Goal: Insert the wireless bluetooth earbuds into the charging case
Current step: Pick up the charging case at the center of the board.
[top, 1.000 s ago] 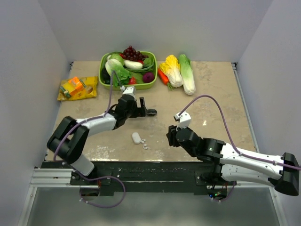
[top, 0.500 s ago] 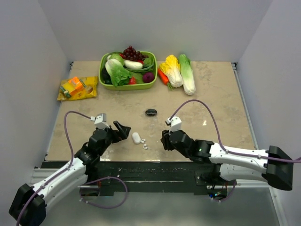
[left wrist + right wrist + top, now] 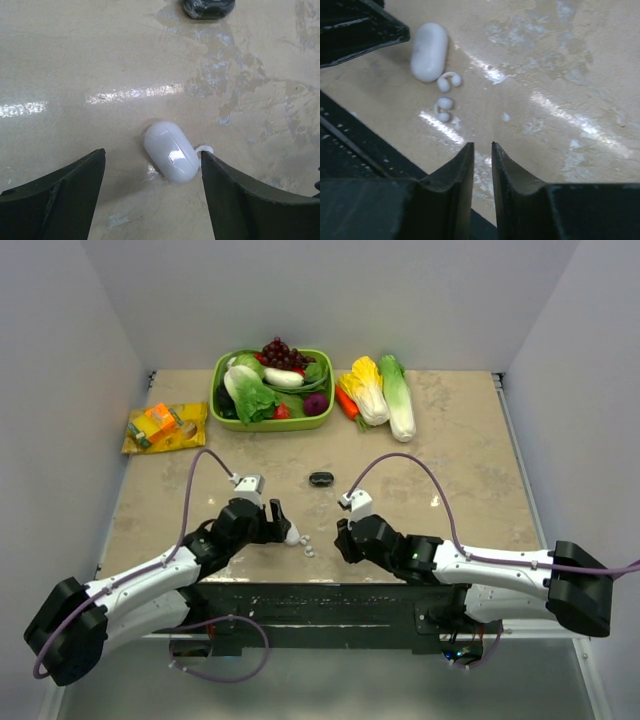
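My left hand [image 3: 276,521], fingers apart, straddles the white charging case [image 3: 171,157], which lies diagonally between them, untouched. My right hand [image 3: 481,150], almost closed and empty, sits farther off.

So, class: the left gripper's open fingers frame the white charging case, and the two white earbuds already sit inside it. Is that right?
No. The right wrist view shows the two white earbuds lying on the table beside the closed white charging case, not inside it. The left gripper, open, does frame the case.
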You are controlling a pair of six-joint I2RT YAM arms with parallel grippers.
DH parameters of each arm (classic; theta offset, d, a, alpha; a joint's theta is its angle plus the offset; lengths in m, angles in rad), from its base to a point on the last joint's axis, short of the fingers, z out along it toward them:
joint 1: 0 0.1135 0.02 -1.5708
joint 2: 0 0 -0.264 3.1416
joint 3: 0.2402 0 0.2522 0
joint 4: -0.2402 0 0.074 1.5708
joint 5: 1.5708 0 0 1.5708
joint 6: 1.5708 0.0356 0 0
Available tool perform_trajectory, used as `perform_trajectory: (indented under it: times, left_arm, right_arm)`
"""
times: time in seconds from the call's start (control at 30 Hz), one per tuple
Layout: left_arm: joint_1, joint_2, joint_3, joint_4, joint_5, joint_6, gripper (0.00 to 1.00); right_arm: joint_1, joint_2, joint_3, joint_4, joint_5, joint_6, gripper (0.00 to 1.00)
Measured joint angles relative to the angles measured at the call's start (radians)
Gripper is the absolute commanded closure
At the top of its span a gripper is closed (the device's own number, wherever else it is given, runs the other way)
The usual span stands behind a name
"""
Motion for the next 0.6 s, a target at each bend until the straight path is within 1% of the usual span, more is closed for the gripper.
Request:
perform_trajectory:
  times: [0.03, 0.1, 0.17, 0.2, 0.23, 0.3, 0.33, 0.37, 0.47, 0.6]
  left_arm:
    - [0.0, -0.008, 0.003, -0.008, -0.013, 0.0, 0.24]
    - [0.0, -0.034, 0.003, -0.032, -0.036, 0.0, 0.26]
    - [0.0, -0.056, 0.003, -0.048, -0.049, 0.009, 0.31]
    - [0.0, -0.062, 0.003, -0.051, -0.051, 0.012, 0.38]
    - [0.0, -0.064, 0.004, -0.053, -0.052, 0.023, 0.6]
    - [0.0, -0.051, 0.018, -0.089, -0.051, 0.049, 0.81]
    - [0.0, -0.042, 0.026, -0.1, -0.051, 0.05, 0.95]
    - [-0.001, -0.032, 0.039, -0.119, -0.052, 0.06, 1.0]
    - [-0.007, -0.021, 0.061, -0.15, -0.051, 0.071, 1.0]
    - [-0.024, -0.014, 0.063, -0.151, -0.032, 0.067, 1.0]
  right_arm:
    - [0.0, 0.0, 0.0, 0.011, -0.016, -0.004, 0.83]
    - [-0.001, 0.002, -0.001, 0.051, -0.063, -0.008, 0.86]
    - [-0.001, 0.01, -0.001, 0.082, -0.096, -0.011, 0.88]
    - [0.0, 0.018, -0.001, 0.097, -0.108, -0.012, 0.89]
    - [-0.001, 0.031, -0.001, 0.109, -0.119, -0.013, 0.89]
    - [-0.001, 0.056, -0.001, 0.121, -0.132, -0.014, 0.89]
    - [-0.001, 0.063, -0.001, 0.121, -0.138, -0.014, 0.9]
    - [-0.001, 0.067, -0.001, 0.121, -0.139, -0.014, 0.9]
    - [-0.001, 0.063, -0.001, 0.122, -0.147, -0.014, 0.91]
    - [-0.001, 0.038, -0.007, 0.121, -0.146, -0.014, 0.91]
